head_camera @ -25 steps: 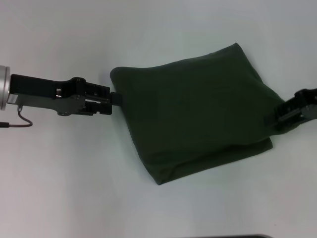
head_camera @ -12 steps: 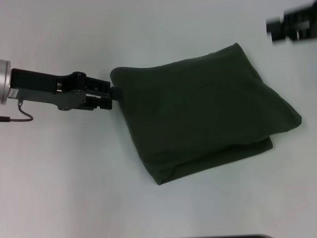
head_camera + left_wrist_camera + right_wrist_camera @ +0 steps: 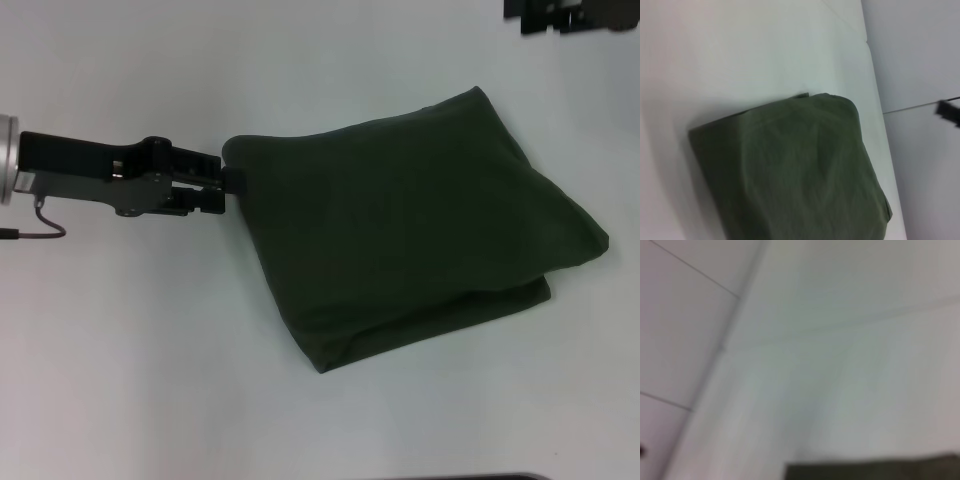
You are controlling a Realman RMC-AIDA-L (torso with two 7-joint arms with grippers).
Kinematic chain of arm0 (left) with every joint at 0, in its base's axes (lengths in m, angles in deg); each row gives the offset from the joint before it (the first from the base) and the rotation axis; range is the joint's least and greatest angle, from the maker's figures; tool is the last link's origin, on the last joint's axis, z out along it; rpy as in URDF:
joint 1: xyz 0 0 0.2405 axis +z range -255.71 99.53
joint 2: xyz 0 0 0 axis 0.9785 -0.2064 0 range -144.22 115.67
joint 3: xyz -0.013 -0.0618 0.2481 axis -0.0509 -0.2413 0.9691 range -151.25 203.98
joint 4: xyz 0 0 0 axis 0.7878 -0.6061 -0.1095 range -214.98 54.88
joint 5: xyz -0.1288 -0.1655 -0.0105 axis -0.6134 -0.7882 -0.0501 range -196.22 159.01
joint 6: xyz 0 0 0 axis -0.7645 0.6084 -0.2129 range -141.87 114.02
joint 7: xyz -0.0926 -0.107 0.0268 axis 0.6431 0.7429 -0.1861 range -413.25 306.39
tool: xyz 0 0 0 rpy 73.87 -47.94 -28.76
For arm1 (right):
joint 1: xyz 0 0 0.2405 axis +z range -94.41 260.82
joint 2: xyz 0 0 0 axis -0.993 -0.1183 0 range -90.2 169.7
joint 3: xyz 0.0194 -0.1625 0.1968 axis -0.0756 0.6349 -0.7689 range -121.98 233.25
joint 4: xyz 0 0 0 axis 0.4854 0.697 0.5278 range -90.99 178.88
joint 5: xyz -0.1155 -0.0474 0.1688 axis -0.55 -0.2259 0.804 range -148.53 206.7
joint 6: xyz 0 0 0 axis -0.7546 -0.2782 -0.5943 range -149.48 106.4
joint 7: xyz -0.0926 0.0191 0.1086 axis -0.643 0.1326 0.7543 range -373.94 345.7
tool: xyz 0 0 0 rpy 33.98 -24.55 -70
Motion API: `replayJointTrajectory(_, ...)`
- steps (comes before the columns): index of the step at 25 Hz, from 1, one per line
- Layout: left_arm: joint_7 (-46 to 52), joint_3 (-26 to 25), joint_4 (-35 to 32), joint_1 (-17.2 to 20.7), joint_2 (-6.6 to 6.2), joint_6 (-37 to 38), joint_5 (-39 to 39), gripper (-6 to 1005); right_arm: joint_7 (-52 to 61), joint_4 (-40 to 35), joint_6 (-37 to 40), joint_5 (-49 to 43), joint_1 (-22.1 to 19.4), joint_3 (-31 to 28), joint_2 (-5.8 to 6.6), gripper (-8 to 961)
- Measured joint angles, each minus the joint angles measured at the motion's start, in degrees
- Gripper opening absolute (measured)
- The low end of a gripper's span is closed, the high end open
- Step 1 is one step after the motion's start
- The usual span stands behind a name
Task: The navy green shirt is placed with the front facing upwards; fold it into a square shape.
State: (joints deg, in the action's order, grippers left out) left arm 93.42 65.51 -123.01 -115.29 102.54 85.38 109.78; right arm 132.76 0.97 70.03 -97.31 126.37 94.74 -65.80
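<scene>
The navy green shirt (image 3: 400, 230) lies folded into a rough square on the white table (image 3: 140, 360), plain side up, with no lettering or collar showing. My left gripper (image 3: 233, 182) reaches in from the left, its tip above the shirt's left edge near the far-left corner. In the left wrist view the shirt (image 3: 790, 175) fills the lower half. My right gripper (image 3: 560, 15) hangs at the far right, well away from the cloth. A dark strip of the shirt (image 3: 870, 470) shows in the right wrist view.
Bare white tabletop surrounds the shirt on all sides. A thin cable (image 3: 40, 230) loops under the left arm. The table's edge (image 3: 875, 90) and the floor beyond it appear in the left wrist view.
The right gripper has left the shirt's right corner and drawn back to the far right. That corner now lies flat. The left gripper has shifted slightly toward the far side.
</scene>
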Motion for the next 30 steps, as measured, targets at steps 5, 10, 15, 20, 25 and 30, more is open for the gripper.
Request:
replayJointTrajectory(5, 0.19, -0.03, 0.07, -0.54, -0.02, -0.01, 0.0, 495, 2.58, 0.5, -1.78, -7.24, 1.09, 2.88, -0.72, 454)
replayJointTrajectory(10, 0.25, -0.04, 0.07, -0.65, -0.02, -0.06, 0.0, 495, 3.28, 0.43, -3.74, -10.92, 1.17, 2.76, -0.97, 454)
replayJointTrajectory(15, 0.27, -0.03, 0.07, -0.61, -0.01, -0.16, 0.0, 496, 3.31, 1.41, -7.47, -11.12, 0.83, 2.53, -1.61, 454)
replayJointTrajectory(20, 0.26, -0.03, 0.07, -0.53, 0.12, -0.31, 0.01, 496, 3.24, 3.51, -11.54, -11.3, 1.17, 2.97, -2.96, 454)
replayJointTrajectory(25, 0.17, -0.03, 0.07, -0.33, 0.15, -0.69, 0.03, 496, 3.31, 4.39, -14.46, -11.54, 1.25, 4.5, -4.04, 453)
replayJointTrajectory(30, -0.09, -0.03, 0.14, -0.23, 0.16, -0.82, 0.03, 497, 3.33, 5.72, -18.3, -11.32, 1.18, 4.34, -5.2, 453)
